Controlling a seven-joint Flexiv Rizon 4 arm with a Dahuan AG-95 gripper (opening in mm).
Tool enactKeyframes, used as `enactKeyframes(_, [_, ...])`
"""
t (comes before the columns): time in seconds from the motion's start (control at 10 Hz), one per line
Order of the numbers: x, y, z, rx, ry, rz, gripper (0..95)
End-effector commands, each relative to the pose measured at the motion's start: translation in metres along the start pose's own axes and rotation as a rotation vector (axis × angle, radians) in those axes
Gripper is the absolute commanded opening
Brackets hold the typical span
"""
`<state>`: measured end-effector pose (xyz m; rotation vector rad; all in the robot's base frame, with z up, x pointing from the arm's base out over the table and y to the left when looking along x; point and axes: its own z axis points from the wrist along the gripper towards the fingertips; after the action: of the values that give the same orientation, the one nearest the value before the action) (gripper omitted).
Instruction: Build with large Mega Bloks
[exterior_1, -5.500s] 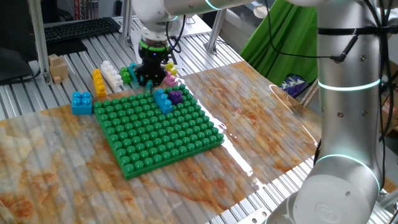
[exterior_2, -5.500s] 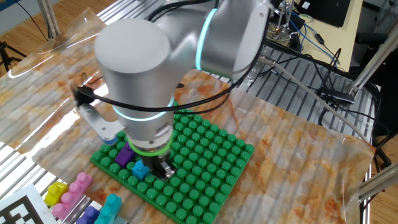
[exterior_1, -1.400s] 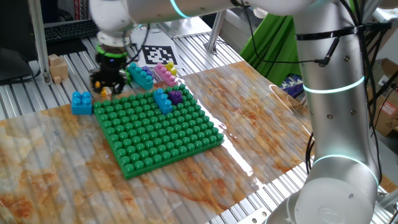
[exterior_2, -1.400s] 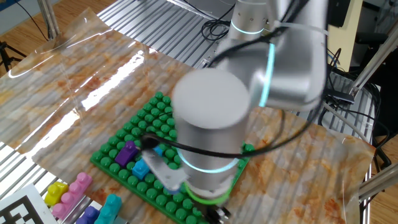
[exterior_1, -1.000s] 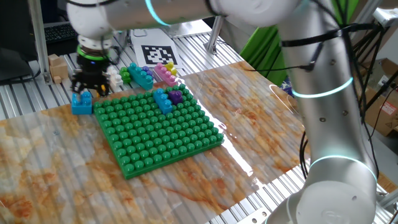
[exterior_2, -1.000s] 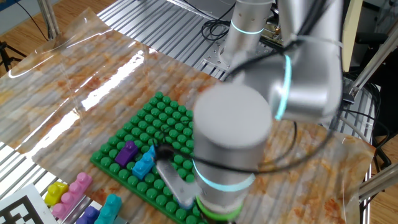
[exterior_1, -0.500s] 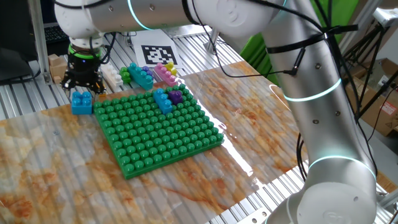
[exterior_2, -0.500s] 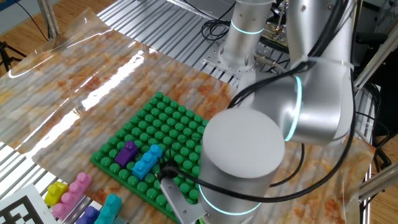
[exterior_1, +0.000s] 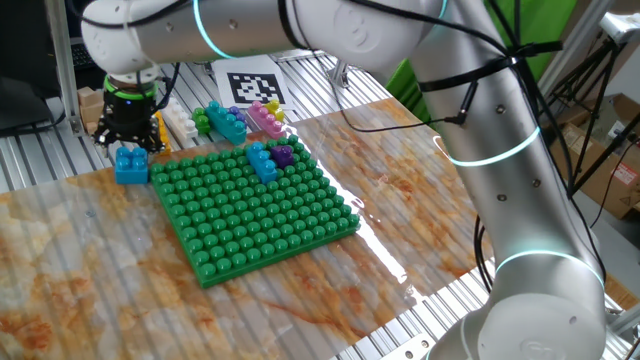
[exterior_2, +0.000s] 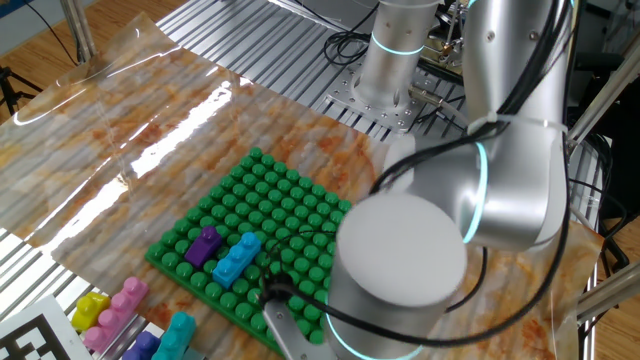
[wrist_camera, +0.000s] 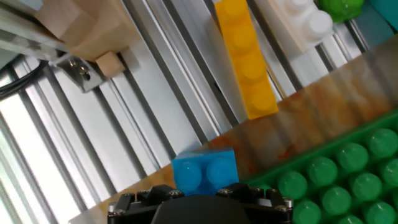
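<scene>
Moved leftward, the end effector (exterior_1: 128, 138) hovers above the blue brick (exterior_1: 131, 164); finger opening unclear.

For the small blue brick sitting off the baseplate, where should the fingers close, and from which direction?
Probably from straight above, closing on the two flat side walls of the blue brick, below its studs. It stands upright and alone beside the green baseplate, studs up. The gripper already hangs over it, so little sideways travel seems needed.

Blue brick (wrist_camera: 205, 171), yellow brick (wrist_camera: 247, 59), white brick (wrist_camera: 297, 22), green studded baseplate (exterior_1: 252, 207).
</scene>
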<state>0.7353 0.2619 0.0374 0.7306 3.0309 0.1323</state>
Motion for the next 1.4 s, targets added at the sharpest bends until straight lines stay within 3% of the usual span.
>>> enactKeyframes(0.1, [-0.002, 0.001, 0.003, 0.002, -0.011, 0.001, 76.0])
enactKeyframes(0.2, [-0.003, 0.002, 0.004, 0.010, -0.019, -0.007, 76.0])
enactKeyframes(0.6, [-0.004, 0.002, 0.003, 0.017, -0.028, -0.065, 0.0])
enactKeyframes(0.9, [-0.004, 0.002, 0.001, 0.065, -0.059, -0.090, 0.0])
enactKeyframes(1.4, [0.000, 0.000, -0.007, 0.062, -0.039, -0.082, 0.0])
